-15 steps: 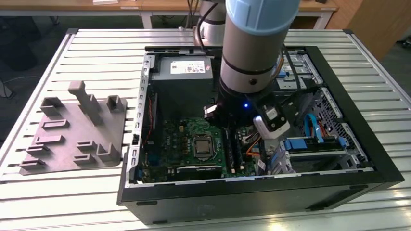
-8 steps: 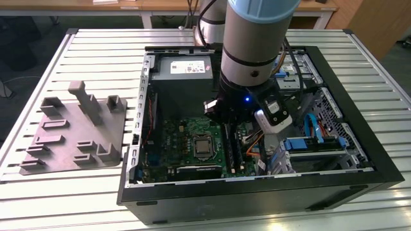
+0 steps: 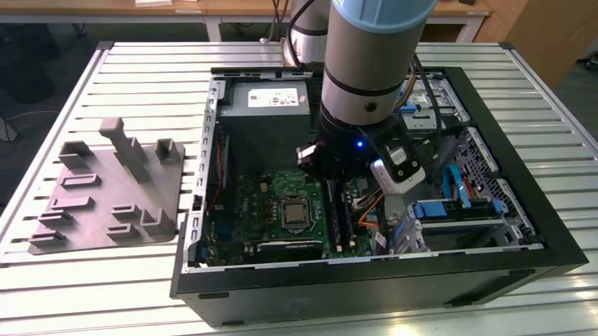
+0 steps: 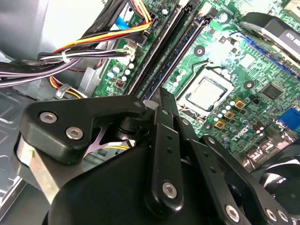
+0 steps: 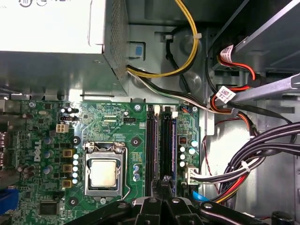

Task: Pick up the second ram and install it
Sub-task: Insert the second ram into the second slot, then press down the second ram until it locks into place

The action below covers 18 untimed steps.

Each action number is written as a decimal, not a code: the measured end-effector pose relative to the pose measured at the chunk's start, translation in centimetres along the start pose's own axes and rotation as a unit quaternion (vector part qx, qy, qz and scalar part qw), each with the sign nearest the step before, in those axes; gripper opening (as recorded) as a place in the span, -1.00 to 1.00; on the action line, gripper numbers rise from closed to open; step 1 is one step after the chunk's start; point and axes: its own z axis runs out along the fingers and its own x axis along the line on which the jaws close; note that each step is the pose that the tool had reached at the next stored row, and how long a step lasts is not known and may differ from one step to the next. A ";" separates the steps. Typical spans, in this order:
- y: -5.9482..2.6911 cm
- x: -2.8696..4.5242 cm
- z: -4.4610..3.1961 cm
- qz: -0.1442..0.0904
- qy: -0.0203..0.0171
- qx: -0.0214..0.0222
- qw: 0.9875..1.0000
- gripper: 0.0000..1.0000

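Note:
The second ram is a thin dark stick standing on edge in a long slot of the green motherboard, to the side of the processor socket. In the exterior view the ram runs toward the case's front. My gripper is at the stick's near end, its black fingers close together on it. In the second wrist view the gripper points down at the slots, with its linkage in the foreground. From outside, the gripper sits low inside the open computer case.
The grey power-supply box lies behind the board. Coloured cable bundles crowd the side beside the slots. A blue drive cage stands at the exterior view's right. The grey holder tray rests on the slatted table, left of the case.

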 end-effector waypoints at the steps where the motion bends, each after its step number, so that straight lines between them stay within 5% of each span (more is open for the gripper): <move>1: 0.00 0.00 0.00 0.000 0.000 0.000 1.000 -0.79; 8: 0.07 0.01 0.04 0.000 0.000 0.000 1.000 -0.79; 18: 2.47 0.07 1.99 0.000 0.000 0.000 1.000 -0.79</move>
